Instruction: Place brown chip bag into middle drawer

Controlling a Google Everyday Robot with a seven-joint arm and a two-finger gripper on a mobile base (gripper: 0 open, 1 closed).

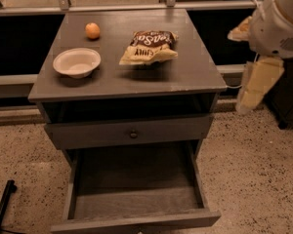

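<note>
Furniture of grey-painted wood fills the middle of the view: a small grey wooden cabinet (185, 79) with a flat top, standing on a speckled stone floor (256, 179). On that top, right of centre and towards the back, lies the brown chip bag (149, 47), a crinkly dark-brown snack packet with cream-yellow ends and white script lettering, resting flat with its near end slightly raised. To its left, well apart from it, sits a shallow white round bowl (77, 62), and behind the bowl is a small round orange fruit (92, 30). Under the top is a dark open recess, and below it a shut grey drawer front (176, 128) with a small round dark knob (133, 134). Lower down, the middle drawer (136, 201), a wide grey wooden box with low side walls, a flat floor and a plain front board, is pulled far out towards the camera. The gripper (246, 101), a cream-yellow part hanging from the white arm housing (278, 21), is off the cabinet's right side, beside the top's right edge and touching nothing; whether it is open or closed cannot be told. A thin black rod (2, 204) leans at the lower left.
</note>
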